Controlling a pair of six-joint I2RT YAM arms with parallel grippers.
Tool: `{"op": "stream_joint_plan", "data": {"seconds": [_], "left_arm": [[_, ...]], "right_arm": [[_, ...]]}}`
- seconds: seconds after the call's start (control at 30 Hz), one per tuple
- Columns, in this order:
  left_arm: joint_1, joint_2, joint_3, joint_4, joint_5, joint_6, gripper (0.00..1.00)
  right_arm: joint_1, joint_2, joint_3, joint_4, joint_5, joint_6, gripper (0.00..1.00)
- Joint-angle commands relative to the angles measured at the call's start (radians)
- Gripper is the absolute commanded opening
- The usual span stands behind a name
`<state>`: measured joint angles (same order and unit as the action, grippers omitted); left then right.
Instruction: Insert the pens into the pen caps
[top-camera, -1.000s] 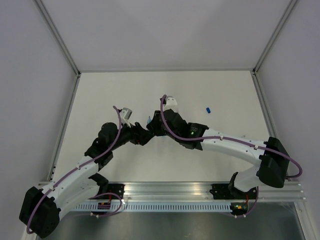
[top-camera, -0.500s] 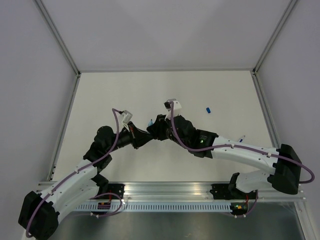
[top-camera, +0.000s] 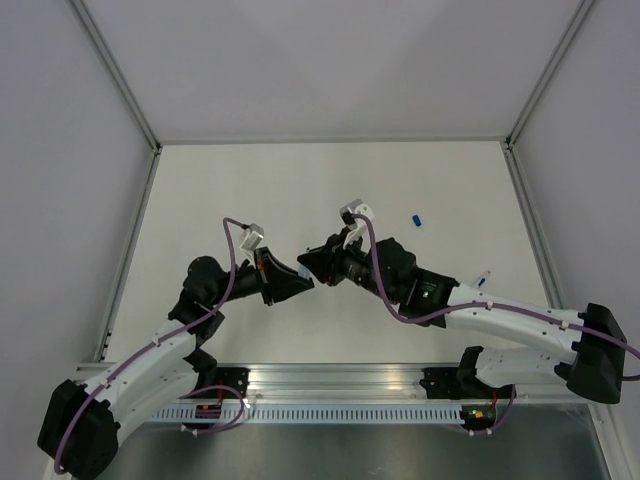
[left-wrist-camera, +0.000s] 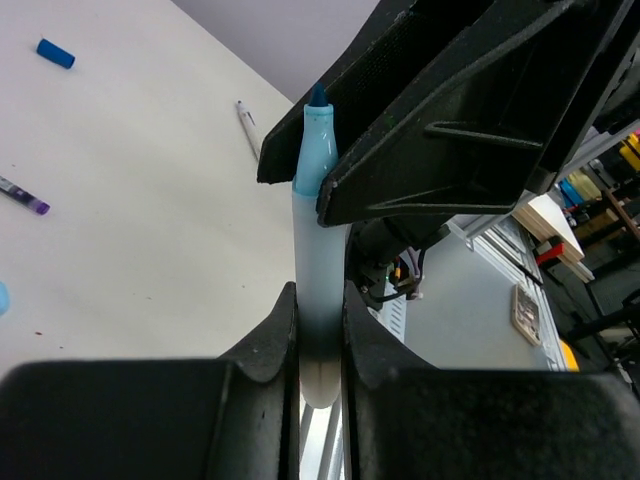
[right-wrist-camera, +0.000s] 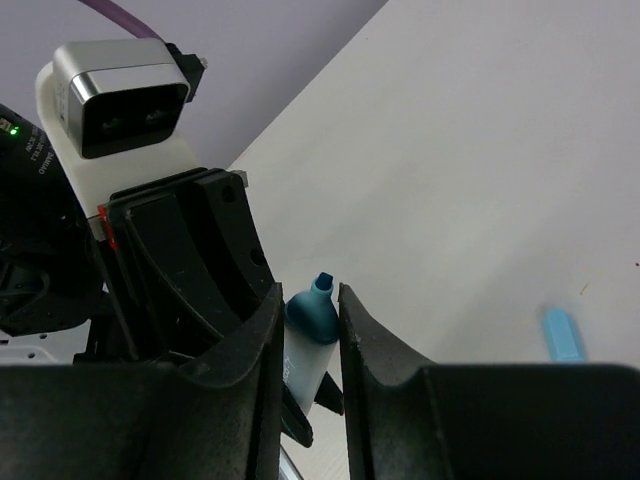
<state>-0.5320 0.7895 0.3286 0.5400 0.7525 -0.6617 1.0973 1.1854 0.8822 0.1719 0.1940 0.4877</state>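
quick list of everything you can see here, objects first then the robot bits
pale blue pen: 1, pale blue barrel with darker blue tip, uncapped, in the air between both grippers
dark blue cap: 1, dark blue, lying on the table, right of centre
pale blue cap: 1, sky blue, lying on the table
white pen: 1, white barrel, lying on the table
slim pen: 1, dark with a purple end, lying on the table
table: 1, off-white
left gripper: 1, black, shut on the pen's barrel
right gripper: 1, black, closed on the pen near its tip
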Motion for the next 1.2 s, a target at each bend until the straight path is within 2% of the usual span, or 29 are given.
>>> {"op": "stream_joint_plan", "data": {"seconds": [0.0, 0.03, 0.1, 0.17, 0.33, 0.63, 0.7, 0.77, 0.87, 0.97, 1.03, 1.07, 1.1, 1.17], "left_arm": [[-0.008, -0.013, -0.002, 0.144, 0.126, -0.067, 0.02], [-0.008, -0.018, -0.002, 0.146, 0.127, -0.068, 0.02], [-0.008, -0.03, -0.005, 0.144, 0.125, -0.07, 0.02], [-0.008, -0.03, -0.005, 0.146, 0.13, -0.081, 0.02], [-0.008, -0.032, -0.007, 0.166, 0.139, -0.104, 0.02], [-0.008, -0.035, 0.007, 0.084, 0.084, -0.069, 0.02], [-0.008, -0.03, 0.013, 0.066, 0.065, -0.058, 0.02], [-0.008, -0.024, 0.026, 0.028, 0.056, -0.035, 0.02], [-0.008, -0.032, 0.035, -0.026, 0.025, -0.001, 0.02], [-0.008, -0.039, 0.043, -0.076, -0.008, 0.023, 0.02], [-0.008, -0.058, 0.058, -0.138, -0.108, 0.063, 0.02], [-0.008, -0.067, 0.066, -0.228, -0.154, 0.082, 0.02], [-0.008, -0.085, 0.073, -0.273, -0.271, 0.103, 0.02], [-0.008, -0.105, 0.084, -0.355, -0.364, 0.119, 0.02]], "right_arm": [[-0.005, -0.015, -0.052, 0.106, -0.073, -0.043, 0.23], [-0.005, -0.017, -0.061, 0.118, -0.085, -0.041, 0.2], [-0.004, -0.02, -0.075, 0.136, -0.103, -0.041, 0.05], [-0.005, -0.018, -0.091, 0.171, -0.14, -0.034, 0.0], [-0.005, -0.03, -0.135, 0.213, -0.185, -0.008, 0.0], [-0.004, -0.064, -0.158, 0.23, -0.137, 0.011, 0.0], [-0.005, -0.073, -0.14, 0.187, -0.105, -0.003, 0.07], [-0.005, -0.096, -0.128, 0.123, -0.074, -0.011, 0.25], [-0.005, -0.138, -0.12, 0.052, -0.062, -0.031, 0.42], [-0.005, -0.19, -0.124, -0.007, -0.048, -0.054, 0.47], [-0.004, -0.229, -0.121, -0.055, -0.038, -0.076, 0.5], [-0.005, -0.243, -0.123, -0.104, -0.036, -0.09, 0.51], [-0.005, -0.253, -0.121, -0.133, -0.039, -0.112, 0.51], [-0.007, -0.267, -0.126, -0.23, -0.006, -0.182, 0.53]]}}
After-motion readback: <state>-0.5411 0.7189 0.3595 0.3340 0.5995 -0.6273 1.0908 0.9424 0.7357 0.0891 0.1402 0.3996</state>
